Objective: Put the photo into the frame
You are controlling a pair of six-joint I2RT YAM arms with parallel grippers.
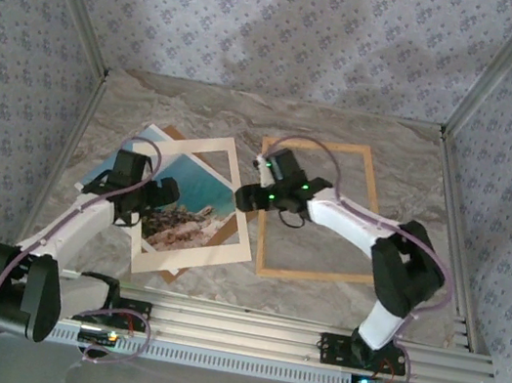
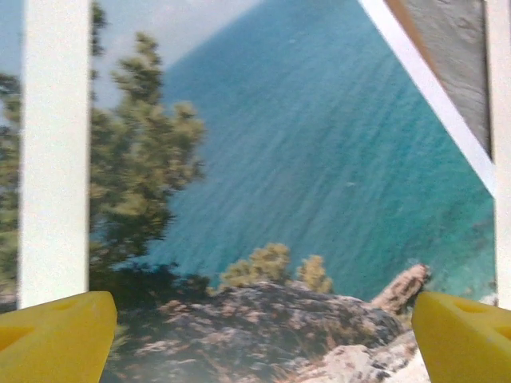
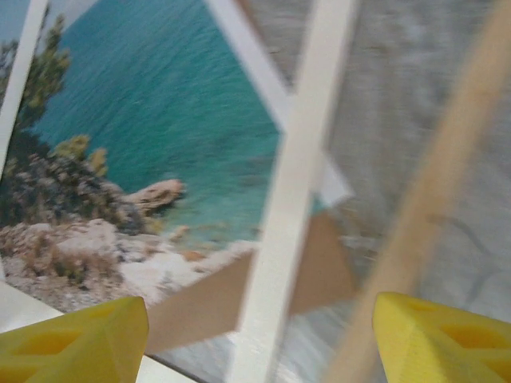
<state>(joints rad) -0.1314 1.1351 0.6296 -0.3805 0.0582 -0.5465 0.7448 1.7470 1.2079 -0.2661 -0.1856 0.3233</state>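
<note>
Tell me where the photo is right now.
In the top view, the photo lies left of centre on the table, under the cream mat and over the brown backing board, just left of the frame.

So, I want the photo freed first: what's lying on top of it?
The mat lies askew over the photo; sea and cliff show through its opening. Photo parts under the mat's borders are hidden. A brown board shows beneath.
</note>
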